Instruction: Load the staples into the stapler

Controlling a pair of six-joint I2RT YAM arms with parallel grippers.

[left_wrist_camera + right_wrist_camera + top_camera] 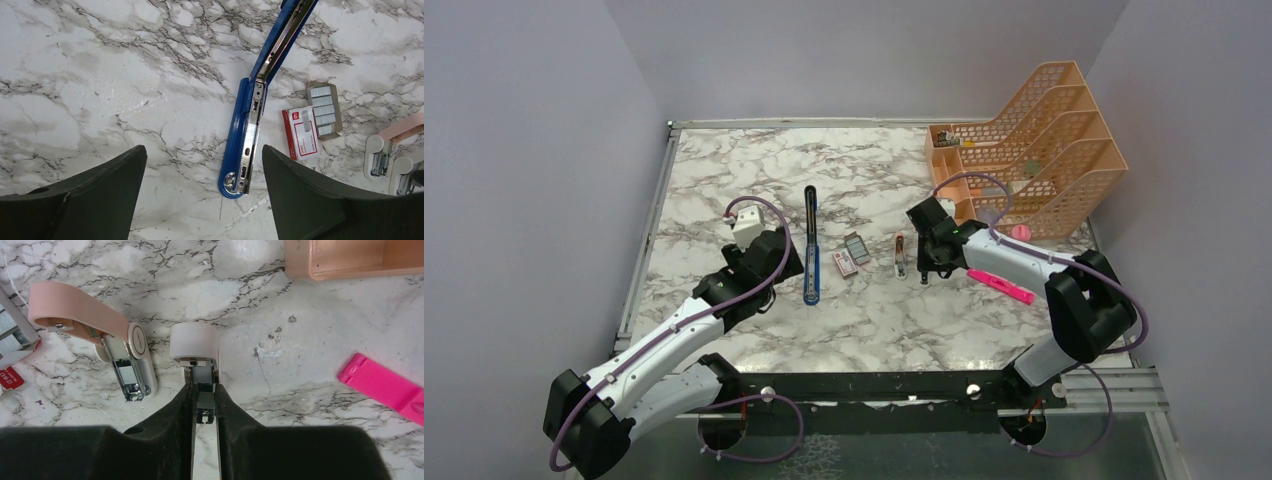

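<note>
Left tool (200, 161) spread wide, gripping nothing, poised over bench (100, 75) just left of stapler (239, 150). Stapler lies folded open flat, silvery channel up (black arm toward far side). Staples (301, 133) just right of it, not touching: pink-and-white box beside grey tray (325, 110) of strips. Right tool (204, 390) clamped narrow on white-capped metal piece (194, 342), near small pink stapler (80, 310); pink highlighter (385, 387) off to right.

left claw (203, 150) spread wide, raised | right claw (204, 390) seemingly pinched shut, low
</note>
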